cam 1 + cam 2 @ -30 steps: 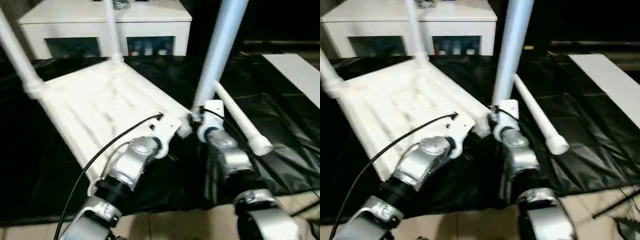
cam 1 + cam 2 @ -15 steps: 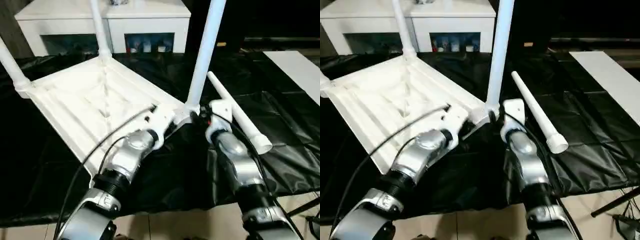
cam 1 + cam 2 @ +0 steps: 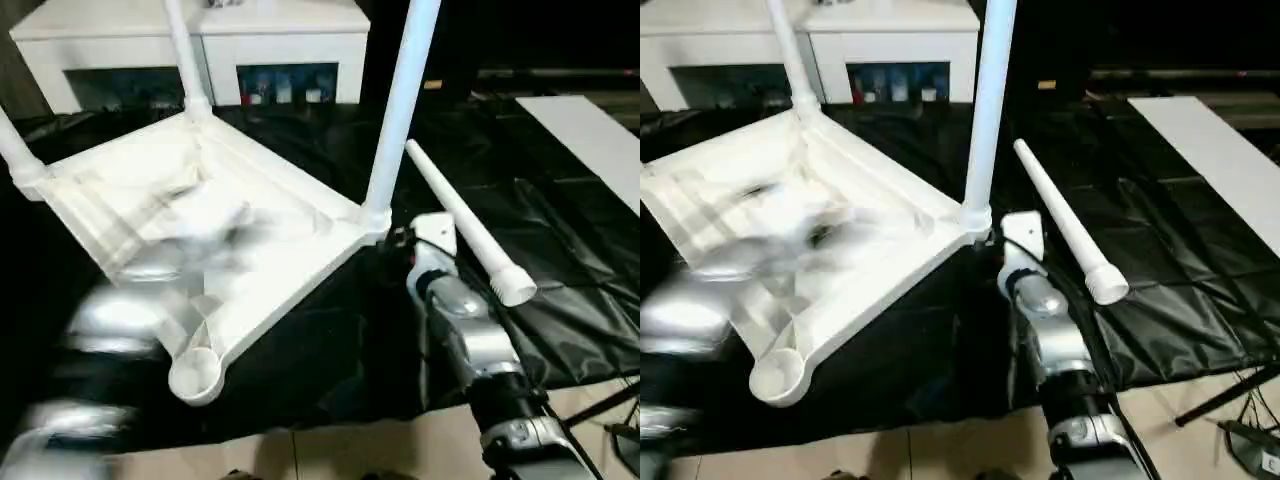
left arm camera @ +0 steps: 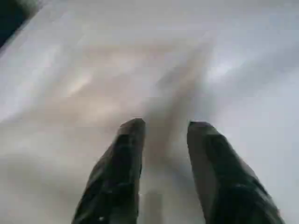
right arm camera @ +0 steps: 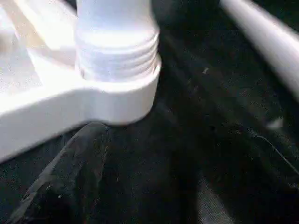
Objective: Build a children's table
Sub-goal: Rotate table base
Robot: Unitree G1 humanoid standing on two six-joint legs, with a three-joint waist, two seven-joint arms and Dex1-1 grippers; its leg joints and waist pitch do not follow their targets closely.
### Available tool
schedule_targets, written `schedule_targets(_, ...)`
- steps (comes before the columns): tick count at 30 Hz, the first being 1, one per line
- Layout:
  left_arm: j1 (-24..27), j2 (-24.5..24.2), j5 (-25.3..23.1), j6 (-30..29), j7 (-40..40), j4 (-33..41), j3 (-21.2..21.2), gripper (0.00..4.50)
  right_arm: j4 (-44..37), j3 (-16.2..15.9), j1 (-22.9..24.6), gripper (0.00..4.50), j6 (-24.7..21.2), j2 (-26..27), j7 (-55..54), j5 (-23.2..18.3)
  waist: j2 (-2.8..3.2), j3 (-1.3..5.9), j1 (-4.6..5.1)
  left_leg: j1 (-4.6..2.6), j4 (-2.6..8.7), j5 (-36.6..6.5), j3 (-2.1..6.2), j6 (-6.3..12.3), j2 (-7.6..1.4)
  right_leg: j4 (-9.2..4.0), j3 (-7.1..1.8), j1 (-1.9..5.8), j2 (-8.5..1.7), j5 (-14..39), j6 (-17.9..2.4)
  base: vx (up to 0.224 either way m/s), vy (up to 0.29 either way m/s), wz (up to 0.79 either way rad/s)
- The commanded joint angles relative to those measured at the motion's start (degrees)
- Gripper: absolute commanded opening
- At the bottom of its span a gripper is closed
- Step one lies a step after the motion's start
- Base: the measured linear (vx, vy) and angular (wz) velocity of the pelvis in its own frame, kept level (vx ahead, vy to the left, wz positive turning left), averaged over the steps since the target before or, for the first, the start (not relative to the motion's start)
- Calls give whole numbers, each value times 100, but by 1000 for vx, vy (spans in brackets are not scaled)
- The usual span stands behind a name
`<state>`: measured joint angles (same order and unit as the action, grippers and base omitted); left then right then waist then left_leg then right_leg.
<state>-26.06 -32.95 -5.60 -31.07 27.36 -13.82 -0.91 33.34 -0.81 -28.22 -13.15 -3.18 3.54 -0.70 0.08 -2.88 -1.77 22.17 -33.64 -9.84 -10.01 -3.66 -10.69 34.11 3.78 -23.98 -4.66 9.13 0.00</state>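
Observation:
The white tabletop [image 3: 300, 272] lies upside down on the black cloth. Three white legs stand in its corner sockets: one at the left [image 3: 15, 150], one at the back [image 3: 182, 55], one at the right corner [image 3: 395, 120]. The near corner socket [image 3: 195, 375] is empty. A fourth leg [image 3: 460, 225] lies loose on the cloth to the right. My right gripper [image 5: 149, 163] is open just in front of the right leg's threaded base [image 5: 117, 46], touching nothing. My left gripper [image 4: 163, 135] is open over the white underside, and its arm [image 3: 100, 330] is a blur at the near left.
A white glass-door cabinet [image 3: 280, 40] stands behind the black-draped work table [image 3: 560, 230]. A flat white board [image 3: 590, 130] lies at the far right. Bare floor and a thin black stand leg [image 3: 610, 400] show at the bottom right.
My left gripper has opened and its arm has swung back to the left off the tabletop's near edge, uncovering the empty socket. The right gripper has drawn back a little from the leg's base.

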Motion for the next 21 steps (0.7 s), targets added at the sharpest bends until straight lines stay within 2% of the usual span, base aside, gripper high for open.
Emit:
schedule_targets(1, 37, -232, -236, -176, 92, 103, 98, 186, 120, -69, -185, 389, -32, 42, -13, 45, 81, 371, 8, -140, 432, -1503, 59, -49, -187, -327, -232, 265, -260, 1273, -1108, 0, 0, 0)
schedule_targets(2, 189, -709, -483, -301, 51, 54, 149, 211, 265, -79, -311, 389, 1, 76, -49, 79, 84, 362, -3, -165, 434, -1575, 55, -114, -194, -335, -239, 242, -258, 1287, -1098, 0, 0, 0)
schedule_targets(3, 232, -814, -528, -336, 54, 52, 152, 211, 300, -79, -341, 389, 10, 85, -48, 80, 87, 365, -21, -183, 434, -1604, 58, -134, -197, -329, -240, 227, -260, 1288, -1096, 0, 0, 0)
schedule_targets(4, 405, -1118, -616, -457, 46, 60, 197, 215, 461, -88, -473, 389, 57, 115, -50, 97, 104, 358, -22, -181, 451, -1680, 68, -193, -200, -323, -245, 230, -264, 1315, -1078, 0, 0, 0)
schedule_targets(6, 480, -1174, -575, -523, 64, 91, 223, 232, 546, -90, -536, 389, 83, 128, -46, 96, 112, 346, -23, -196, 457, -1767, 63, -246, -198, -327, -257, 212, -263, 1349, -1084, 0, 0, 0)
schedule_targets(7, 674, -1201, -464, -662, 179, 198, 175, 232, 780, -88, -683, 389, 162, 167, -59, 95, 120, 347, -44, -227, 451, -1791, 56, -268, -203, -337, -262, 189, -262, 1339, -1085, 0, 0, 0)
schedule_targets(8, 782, -1210, -418, -759, 269, 285, 122, 247, 931, -80, -769, 389, 218, 191, -67, 96, 85, 341, -31, -180, 462, -1769, 66, -292, -201, -305, -267, 216, -281, 1282, -1153, 0, 0, 0)
schedule_targets(13, 1197, -1034, -167, -1193, 842, 825, -315, 279, 1528, -116, -1099, 389, 421, 332, 36, 143, 115, 350, -24, -181, 459, -1952, 69, -331, -200, -322, -276, 216, -308, 1410, -1168, 0, 0, 0)
schedule_targets(15, 1287, -949, -46, -1259, 991, 1061, -421, 298, 1676, -122, -1191, 389, 471, 366, 44, 139, 89, 333, -14, -172, 457, -2082, 67, -292, -184, -355, -271, 214, -294, 1592, -1122, 0, 0, 0)
schedule_targets(16, 1298, -933, -22, -1286, 1009, 1096, -429, 303, 1694, -122, -1202, 389, 481, 370, 47, 139, 70, 341, -7, -172, 452, -2093, 70, -289, -189, -352, -273, 223, -304, 1656, -1102, 0, 0, 0)
schedule_targets(18, 1341, -751, 145, -1365, 1065, 1363, -457, 308, 1923, -123, -1318, 389, 615, 412, 113, 122, 73, 328, -19, -185, 446, -2128, 71, -268, -193, -386, -275, 194, -302, 1886, -1043, 0, 0, 0)
schedule_targets(21, 1278, -464, 329, -1438, 1054, 1610, -454, 342, 2179, -146, -1418, 389, 774, 460, 253, 126, 80, 326, -34, -194, 446, -2166, 72, -290, -199, -377, -266, 182, -281, 1848, -1055, 0, 0, 0)
